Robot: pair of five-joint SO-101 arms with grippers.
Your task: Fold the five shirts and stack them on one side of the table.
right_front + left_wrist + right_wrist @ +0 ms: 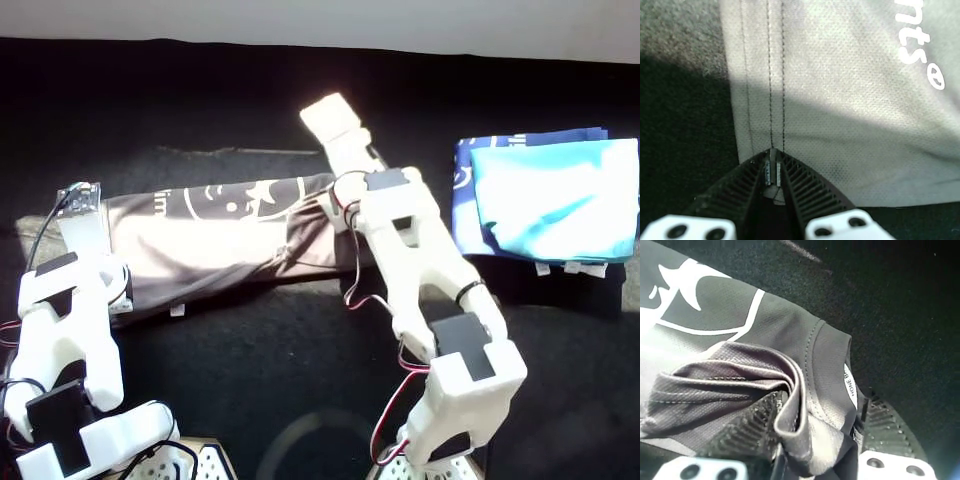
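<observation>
The left gripper (773, 172) pinches the hem of the grey shirt (840, 100); the right gripper (816, 427) is open around its bunched collar. Well apart from both lie the folded shirts (548, 195)

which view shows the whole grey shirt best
High view: the grey shirt lies full length. Left wrist view shows its stitched hem in the left gripper; right wrist view, its bunched collar between the right gripper's open fingers.

My left gripper (772, 162), on an outstretched left arm (70, 330), is pinched tight on the grey shirt (840, 100); my right gripper (824, 400), wrist tipped downward, is open around the same shirt.
</observation>
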